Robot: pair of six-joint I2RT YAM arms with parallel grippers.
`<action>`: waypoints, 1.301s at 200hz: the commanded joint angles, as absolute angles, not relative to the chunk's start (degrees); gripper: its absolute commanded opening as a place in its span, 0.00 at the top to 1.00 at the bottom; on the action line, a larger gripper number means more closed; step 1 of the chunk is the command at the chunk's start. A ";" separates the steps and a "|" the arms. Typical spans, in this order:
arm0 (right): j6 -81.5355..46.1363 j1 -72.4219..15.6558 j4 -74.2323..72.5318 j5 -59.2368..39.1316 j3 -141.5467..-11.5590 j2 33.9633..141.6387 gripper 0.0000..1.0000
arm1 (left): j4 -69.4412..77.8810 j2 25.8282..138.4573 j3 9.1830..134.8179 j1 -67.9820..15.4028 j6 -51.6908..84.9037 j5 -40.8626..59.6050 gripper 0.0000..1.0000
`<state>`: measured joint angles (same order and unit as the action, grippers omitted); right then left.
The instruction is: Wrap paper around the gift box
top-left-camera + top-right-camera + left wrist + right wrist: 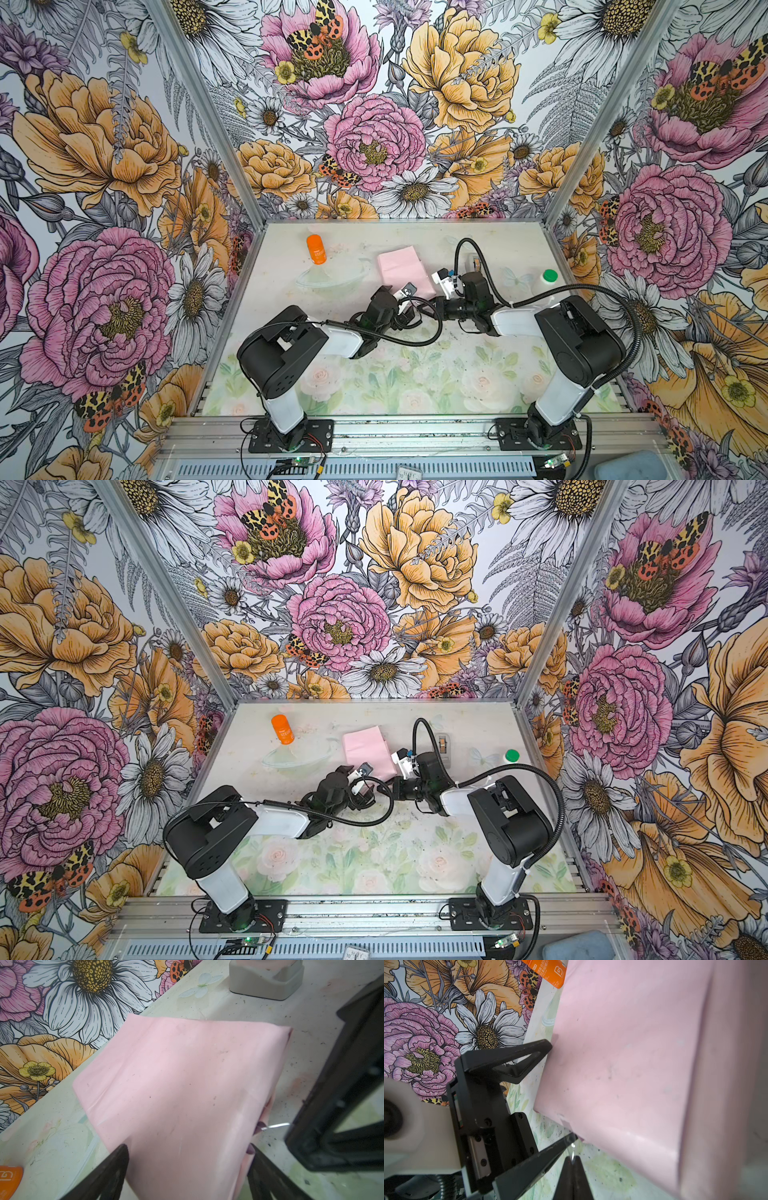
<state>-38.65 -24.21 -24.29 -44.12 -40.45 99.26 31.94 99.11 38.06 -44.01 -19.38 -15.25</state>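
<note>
Here's the paper (403,270), pink side out, folded into a squarish bundle towards the back of the bench (374,374), between the orange bottle (316,249) and the grey tape dispenser (266,985). I can't see the gift box, so I take it to be inside that fold.

My left hand (188,1147) is spread wide and straddles the near end of the bundle. There's a finger against each side, with no real squeeze that I can make out. My right hand (572,1159) is closed tight, just off the near corner. There's a thin clear glint at its tips, maybe tape, but it's too faint to call.

Handling now. The sheet looks thin, creased and springy, so I expect the flaps to lift if nothing holds them. The whole parcel looks light enough to skate on the bench. I'd press through the paper onto the stiff box faces. For folding, I'd pinch the loose edge by the corner rather than the middle.
</note>
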 commanded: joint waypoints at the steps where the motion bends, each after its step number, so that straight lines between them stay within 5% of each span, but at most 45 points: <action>1: -39.10 -24.43 -26.72 -42.94 -42.61 100.41 1.00 | 27.77 98.96 36.74 -43.46 -17.07 -14.85 0.13; 135: -39.87 -24.79 -26.49 -41.83 -42.29 102.15 1.00 | 27.95 98.66 36.32 -43.38 -17.07 -15.27 0.13; 260: -41.61 -25.05 -28.71 -42.14 -40.10 102.13 0.85 | 27.95 98.64 36.30 -43.41 -17.17 -15.29 0.13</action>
